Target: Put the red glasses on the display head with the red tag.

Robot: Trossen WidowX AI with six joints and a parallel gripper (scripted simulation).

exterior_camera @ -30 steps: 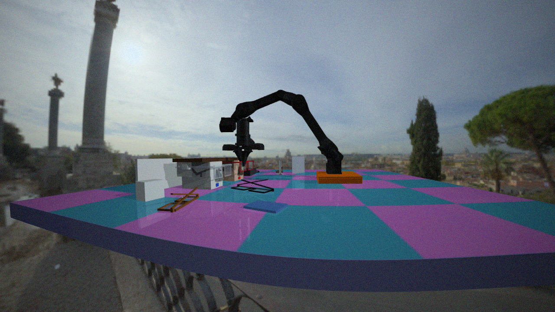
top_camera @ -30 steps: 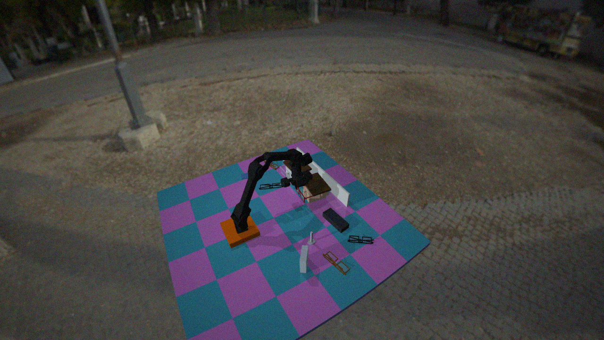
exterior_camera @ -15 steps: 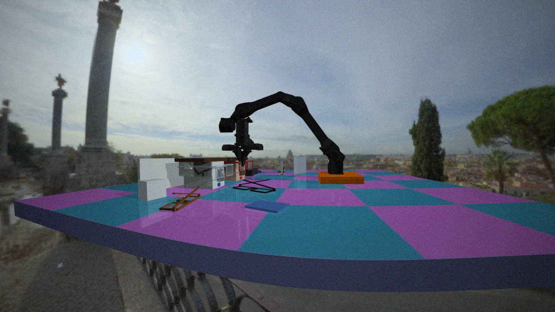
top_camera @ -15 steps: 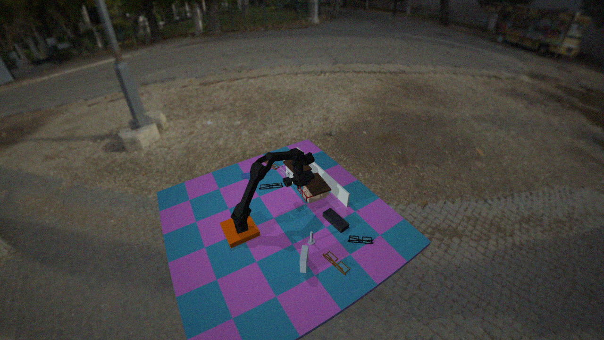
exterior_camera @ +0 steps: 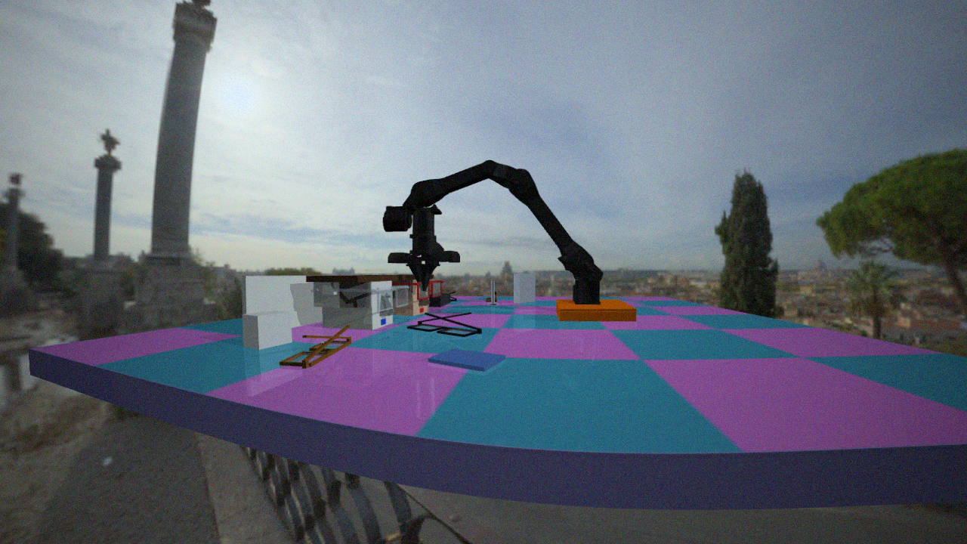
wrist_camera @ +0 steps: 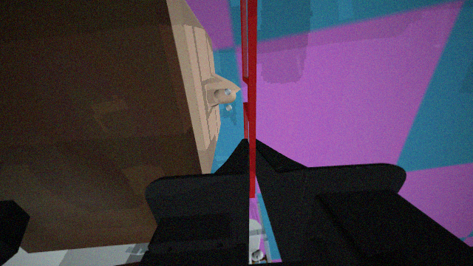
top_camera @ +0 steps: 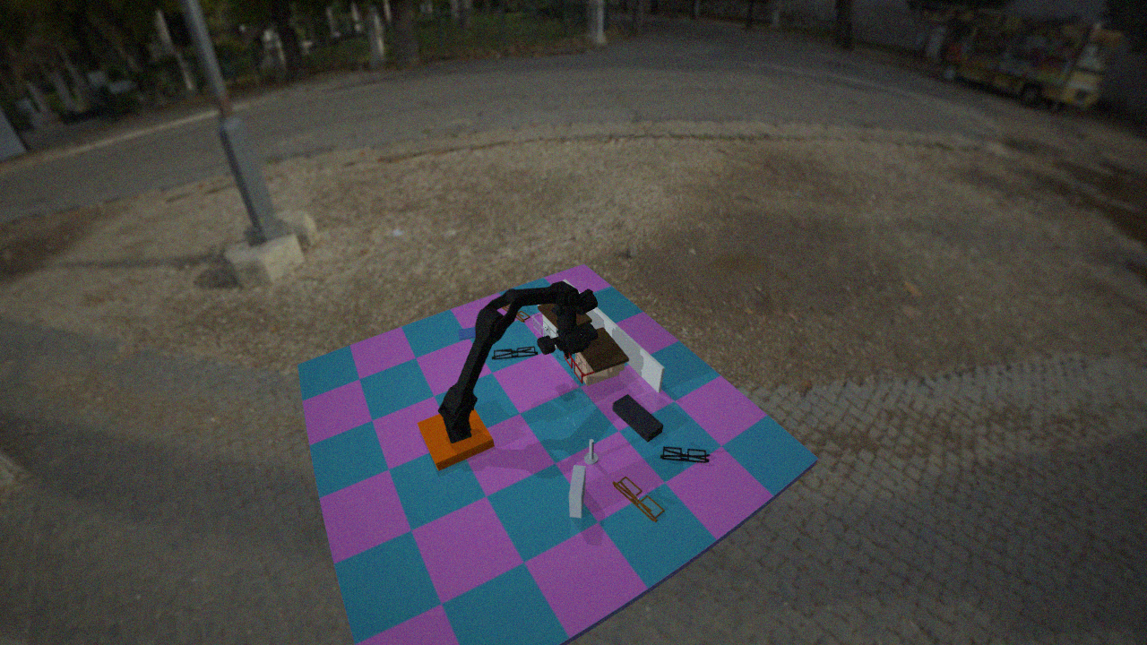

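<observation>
My gripper (exterior_camera: 424,286) (wrist_camera: 248,143) points down, shut on the top bar of the red glasses (top_camera: 582,376) (exterior_camera: 436,282) (wrist_camera: 253,55). The red-tagged head (top_camera: 603,351) (exterior_camera: 413,299) (wrist_camera: 222,92) has a brown top and beige face. The glasses hang upright in front of that face. In the wrist view the nose tip lies close to the bar by the bridge; contact cannot be told. The face looks slightly turned relative to the bar. A temple shows along the head's near side in the top view; its seating at the ears is hidden.
The other head (exterior_camera: 358,312), grey with a blue tag, stands beside it. A white panel (top_camera: 642,356) stands behind both. Black glasses (top_camera: 513,353) (exterior_camera: 446,329) lie in front. A dark case (top_camera: 637,417), brown glasses (top_camera: 639,499) and a white block (top_camera: 576,493) are elsewhere.
</observation>
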